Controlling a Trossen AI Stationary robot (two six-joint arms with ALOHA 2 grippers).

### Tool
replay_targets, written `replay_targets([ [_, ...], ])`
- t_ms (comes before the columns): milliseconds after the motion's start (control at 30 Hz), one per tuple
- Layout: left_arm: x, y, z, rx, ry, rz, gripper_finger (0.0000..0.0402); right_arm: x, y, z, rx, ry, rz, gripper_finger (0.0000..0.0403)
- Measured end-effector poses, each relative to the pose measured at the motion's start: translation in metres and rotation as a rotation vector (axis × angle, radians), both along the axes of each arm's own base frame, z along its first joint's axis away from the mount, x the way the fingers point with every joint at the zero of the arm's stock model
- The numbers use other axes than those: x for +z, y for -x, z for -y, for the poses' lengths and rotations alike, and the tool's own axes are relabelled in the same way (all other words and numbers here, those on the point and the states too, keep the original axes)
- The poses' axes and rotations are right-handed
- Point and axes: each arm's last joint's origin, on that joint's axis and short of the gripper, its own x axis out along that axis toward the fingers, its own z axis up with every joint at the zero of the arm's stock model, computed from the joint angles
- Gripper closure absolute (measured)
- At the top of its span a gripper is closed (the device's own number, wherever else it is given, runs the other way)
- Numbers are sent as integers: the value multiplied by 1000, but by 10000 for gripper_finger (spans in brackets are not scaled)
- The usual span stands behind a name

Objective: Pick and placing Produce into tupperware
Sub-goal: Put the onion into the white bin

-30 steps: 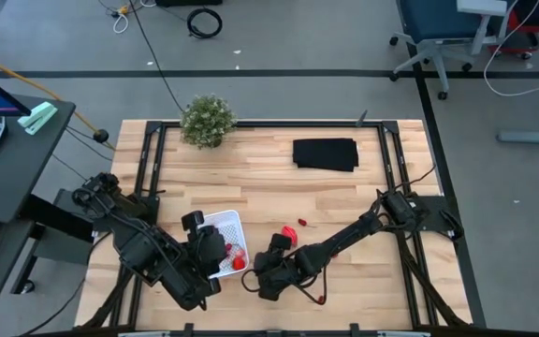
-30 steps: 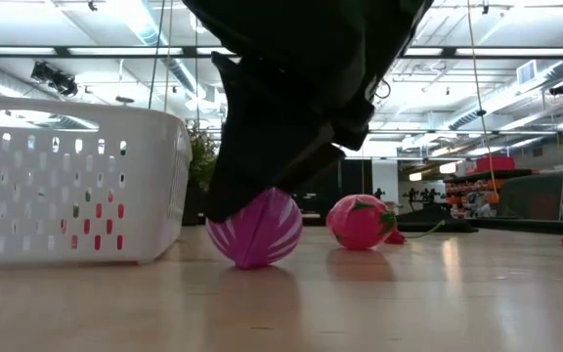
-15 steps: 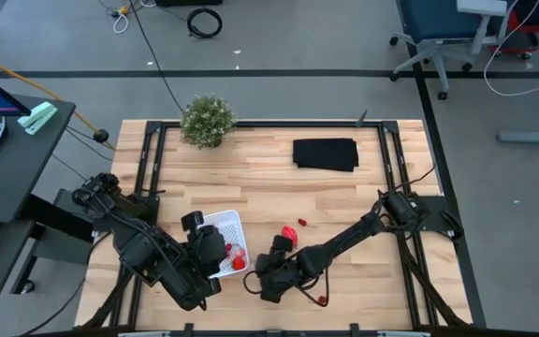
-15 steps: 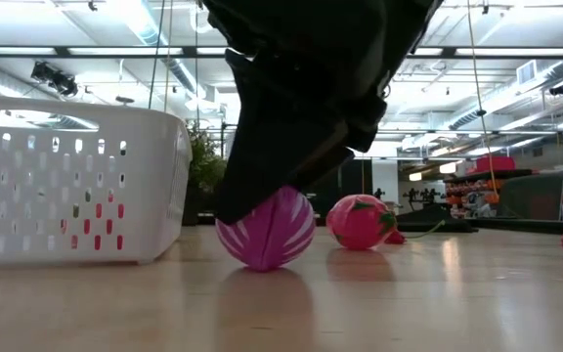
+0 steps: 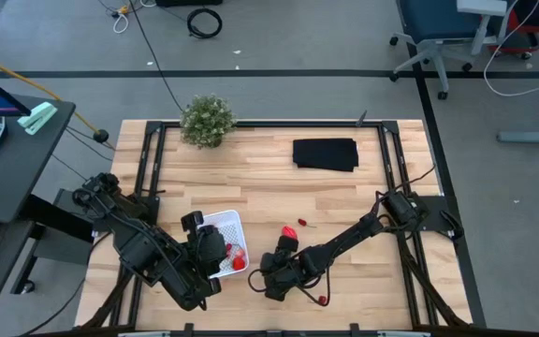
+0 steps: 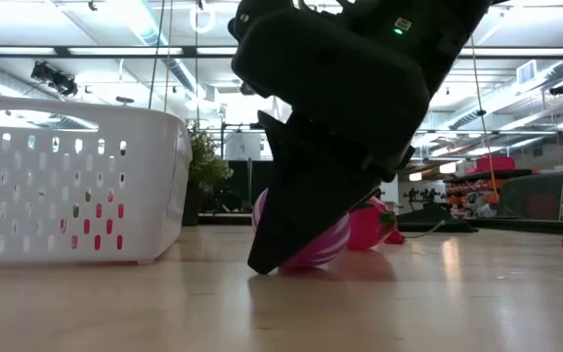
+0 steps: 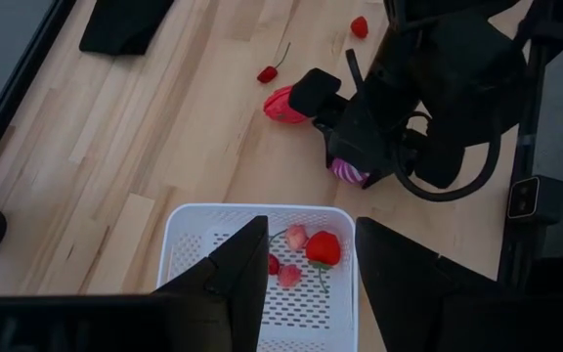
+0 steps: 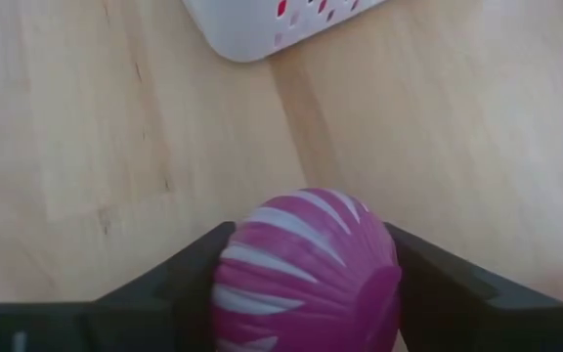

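Step in hand: grasping. Right gripper is down on the table just beside the tupperware, fingers pinching the purple striped ball from both sides; ball looks to sit on the wood. Left gripper hovers over the tupperware, fingers spread, holding nothing. A few red pieces are already inside. Next: lift clear of the rim, carry over, release. The larger red piece lies close behind.

Striped magenta ball sits on the table beside the white tupperware holding red pieces.
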Motion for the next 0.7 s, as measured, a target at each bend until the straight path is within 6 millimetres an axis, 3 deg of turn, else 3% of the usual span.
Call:
replay_targets([
  [300,0,0,0,0,0,0,239,1,0,0,-9,-12,6,178],
  [700,0,0,0,0,-4,-5,239,24,0,0,4,-40,66,184],
])
